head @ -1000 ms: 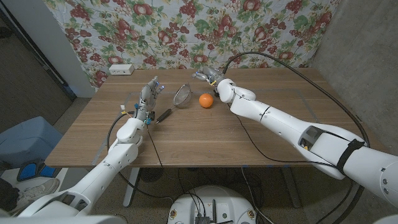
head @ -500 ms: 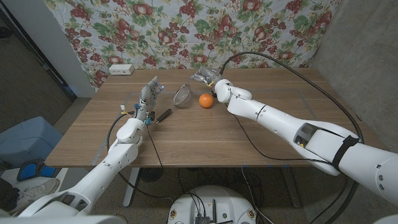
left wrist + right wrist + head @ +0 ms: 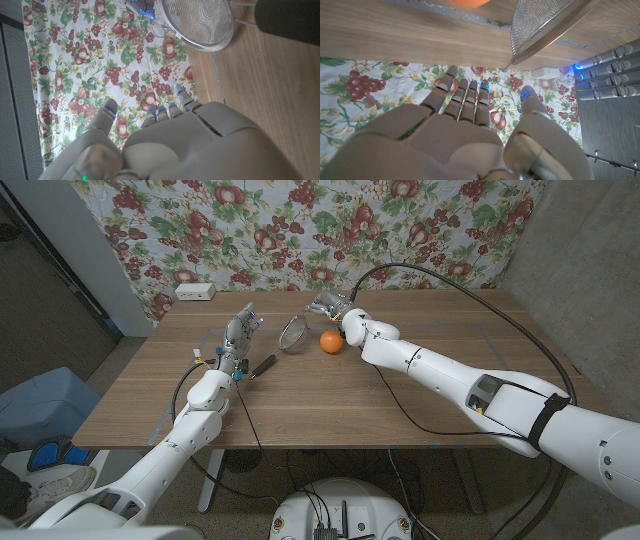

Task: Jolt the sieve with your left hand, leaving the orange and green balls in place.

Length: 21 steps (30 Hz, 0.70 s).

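Note:
A metal mesh sieve (image 3: 292, 333) lies tilted on the wooden table (image 3: 400, 395), its black handle (image 3: 264, 365) pointing toward me. Just right of it sits the orange ball (image 3: 331, 341). My left hand (image 3: 240, 331) stands left of the sieve, a short gap away, fingers spread and level, holding nothing. My right hand (image 3: 327, 304) hovers behind the orange ball, near the sieve's far rim, fingers stretched out and empty. The left wrist view shows the sieve (image 3: 200, 22) and its handle (image 3: 290, 20) beyond my left hand (image 3: 165, 145). The right wrist view shows the sieve (image 3: 545, 22) and my right hand (image 3: 470, 135).
A small white box (image 3: 195, 291) sits at the table's far left corner. A floral cloth (image 3: 300, 230) hangs behind the table. A black cable (image 3: 470, 290) loops over the right side of the table. A concrete wall stands to the right.
My right hand has drifted slightly left, closer to the sieve's far rim. My left hand, the sieve and the orange ball have stayed in place.

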Tool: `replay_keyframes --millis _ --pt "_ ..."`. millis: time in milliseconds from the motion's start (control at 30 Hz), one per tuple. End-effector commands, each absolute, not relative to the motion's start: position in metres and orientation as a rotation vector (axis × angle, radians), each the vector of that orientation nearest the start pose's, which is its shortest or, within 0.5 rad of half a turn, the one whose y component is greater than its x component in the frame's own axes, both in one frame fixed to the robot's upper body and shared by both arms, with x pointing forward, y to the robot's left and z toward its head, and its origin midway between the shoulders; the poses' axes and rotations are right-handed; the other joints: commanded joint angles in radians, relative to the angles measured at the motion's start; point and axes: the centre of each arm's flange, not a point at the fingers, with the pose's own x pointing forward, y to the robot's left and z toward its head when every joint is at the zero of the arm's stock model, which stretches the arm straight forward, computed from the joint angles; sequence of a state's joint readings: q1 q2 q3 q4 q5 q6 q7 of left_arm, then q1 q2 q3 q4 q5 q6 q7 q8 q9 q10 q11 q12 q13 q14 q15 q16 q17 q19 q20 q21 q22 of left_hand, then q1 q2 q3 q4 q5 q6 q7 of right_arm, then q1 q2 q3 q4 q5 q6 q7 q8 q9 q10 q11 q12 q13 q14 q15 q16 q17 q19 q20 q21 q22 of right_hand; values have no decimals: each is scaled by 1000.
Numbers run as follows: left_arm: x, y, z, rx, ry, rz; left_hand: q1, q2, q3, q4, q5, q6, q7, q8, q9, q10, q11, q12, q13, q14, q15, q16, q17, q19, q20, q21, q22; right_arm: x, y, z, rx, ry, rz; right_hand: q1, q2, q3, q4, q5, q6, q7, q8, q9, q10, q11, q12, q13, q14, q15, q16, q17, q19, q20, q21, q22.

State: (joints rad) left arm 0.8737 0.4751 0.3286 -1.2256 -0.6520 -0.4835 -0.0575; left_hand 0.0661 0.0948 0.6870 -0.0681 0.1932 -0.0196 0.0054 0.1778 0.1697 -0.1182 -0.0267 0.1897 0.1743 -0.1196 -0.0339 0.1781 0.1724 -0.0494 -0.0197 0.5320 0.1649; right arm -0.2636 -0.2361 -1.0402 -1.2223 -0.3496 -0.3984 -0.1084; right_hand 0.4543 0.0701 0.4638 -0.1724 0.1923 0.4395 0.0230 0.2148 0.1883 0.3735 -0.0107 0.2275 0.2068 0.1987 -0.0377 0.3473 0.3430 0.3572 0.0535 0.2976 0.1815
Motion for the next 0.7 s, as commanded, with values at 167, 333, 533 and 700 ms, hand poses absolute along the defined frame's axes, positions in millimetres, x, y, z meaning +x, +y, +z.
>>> replay_keyframes --millis 167,333,533,700 --pt "639 313 -38 -89 -722 -157 -8 40 5 -5 1 5 -1 3 3 3 -1 2 3 4 4 6 3 1 0 -8 5 681 4 77 -1302 -544 86 2 3 -7 4 -5 15 3 5 4 14 4 6 5 4 4 0 1 10 4 -5 2" --pt "639 313 -37 -88 -722 -158 -8 40 5 -6 1 5 -1 3 3 3 0 2 3 4 4 6 3 2 -1 -10 5 682 6 76 -1314 -536 88 0 3 -10 8 -6 18 3 5 5 18 3 7 5 4 5 -1 2 9 5 -6 2" --pt "640 314 -37 -89 -722 -155 -9 40 4 -6 0 5 -1 3 3 3 0 2 3 4 4 6 3 3 -1 -12 5 684 9 74 -1331 -521 87 -2 4 -14 12 -8 26 3 7 5 22 4 8 6 4 4 -1 2 10 5 -7 3" --pt "640 315 -38 -93 -721 -151 -9 40 5 -7 0 5 -1 3 3 3 -1 2 3 4 5 6 3 4 0 -14 5 686 11 73 -1344 -507 91 -3 4 -17 13 -8 31 4 8 5 29 5 10 6 3 6 -2 2 9 7 -9 3"
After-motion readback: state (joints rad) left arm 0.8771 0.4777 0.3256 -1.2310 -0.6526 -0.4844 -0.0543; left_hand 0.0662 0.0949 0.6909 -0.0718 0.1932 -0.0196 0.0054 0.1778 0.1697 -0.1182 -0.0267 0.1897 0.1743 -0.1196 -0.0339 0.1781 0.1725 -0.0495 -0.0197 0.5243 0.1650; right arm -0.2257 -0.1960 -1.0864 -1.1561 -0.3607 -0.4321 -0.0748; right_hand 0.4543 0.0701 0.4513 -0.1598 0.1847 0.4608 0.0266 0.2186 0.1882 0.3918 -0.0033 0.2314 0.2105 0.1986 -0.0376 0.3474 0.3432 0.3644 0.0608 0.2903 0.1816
